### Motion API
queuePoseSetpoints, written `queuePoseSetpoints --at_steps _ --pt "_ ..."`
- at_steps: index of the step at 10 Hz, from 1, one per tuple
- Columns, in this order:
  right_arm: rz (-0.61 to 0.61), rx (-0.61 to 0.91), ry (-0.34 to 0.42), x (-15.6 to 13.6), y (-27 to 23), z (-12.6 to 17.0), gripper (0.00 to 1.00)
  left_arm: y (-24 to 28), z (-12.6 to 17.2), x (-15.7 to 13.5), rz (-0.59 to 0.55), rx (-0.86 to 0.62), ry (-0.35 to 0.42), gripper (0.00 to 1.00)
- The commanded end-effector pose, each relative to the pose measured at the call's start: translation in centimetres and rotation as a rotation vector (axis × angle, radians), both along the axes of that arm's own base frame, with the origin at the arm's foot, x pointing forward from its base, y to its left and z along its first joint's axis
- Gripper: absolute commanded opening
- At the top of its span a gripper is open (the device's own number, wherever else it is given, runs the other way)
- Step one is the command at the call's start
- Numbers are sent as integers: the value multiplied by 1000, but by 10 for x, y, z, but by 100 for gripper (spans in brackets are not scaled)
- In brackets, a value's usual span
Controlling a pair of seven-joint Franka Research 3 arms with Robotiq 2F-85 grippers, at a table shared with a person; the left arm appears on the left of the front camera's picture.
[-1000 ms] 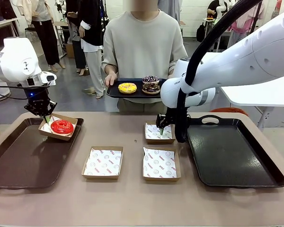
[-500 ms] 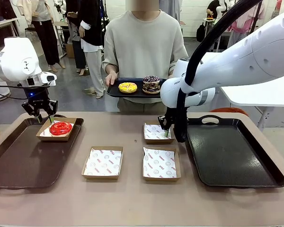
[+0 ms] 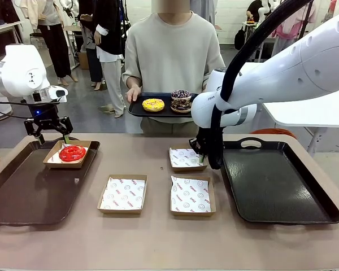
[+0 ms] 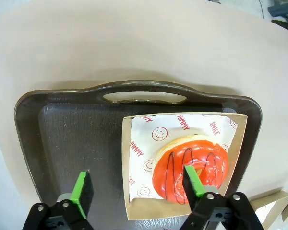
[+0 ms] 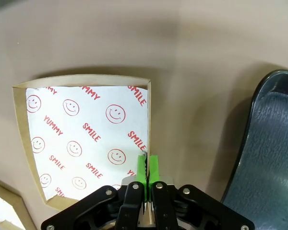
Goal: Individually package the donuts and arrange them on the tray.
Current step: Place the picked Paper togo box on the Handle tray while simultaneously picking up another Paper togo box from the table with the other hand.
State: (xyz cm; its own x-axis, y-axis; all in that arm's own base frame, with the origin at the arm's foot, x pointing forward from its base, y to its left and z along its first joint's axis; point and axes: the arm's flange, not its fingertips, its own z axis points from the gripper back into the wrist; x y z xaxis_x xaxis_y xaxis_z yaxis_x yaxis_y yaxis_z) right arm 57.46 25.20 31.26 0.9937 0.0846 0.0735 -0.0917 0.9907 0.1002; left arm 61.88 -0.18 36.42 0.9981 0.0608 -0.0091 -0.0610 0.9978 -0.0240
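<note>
Four donuts: red donut (image 3: 73, 152), yellow donut (image 3: 153, 104), sprinkled donut (image 3: 180, 94), chocolate donut (image 3: 180, 105). Four paper-lined cardboard boxes, one filled, three empty: filled box (image 3: 65, 165), far middle box (image 3: 183, 168), near-left box (image 3: 120, 211), near-right box (image 3: 192, 213). Three dark trays: left tray (image 3: 22, 197), right tray (image 3: 271, 186), held tray (image 3: 137, 111); one person (image 3: 169, 51) at the table.

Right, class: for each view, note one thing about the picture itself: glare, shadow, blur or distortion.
Front view: even light, sharp, a pale sheen on the right tray. Left wrist view: the wide-angle lens bows the rim of the left tray; the red donut is sharp. Right wrist view: crisp print on the paper-lined box, a soft shadow across the table.
</note>
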Motion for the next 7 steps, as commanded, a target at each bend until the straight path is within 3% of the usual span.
queuePoseSetpoints --at_steps 1,4,7 --pt "-20 -24 -3 5 5 0 0 -1 4 5 12 23 14 100" --pt "-23 -19 17 3 5 8 0 1 8 0 7 1 11 100" --pt "26 5 38 -6 1 64 0 36 47 -52 -5 -330 -57 100"
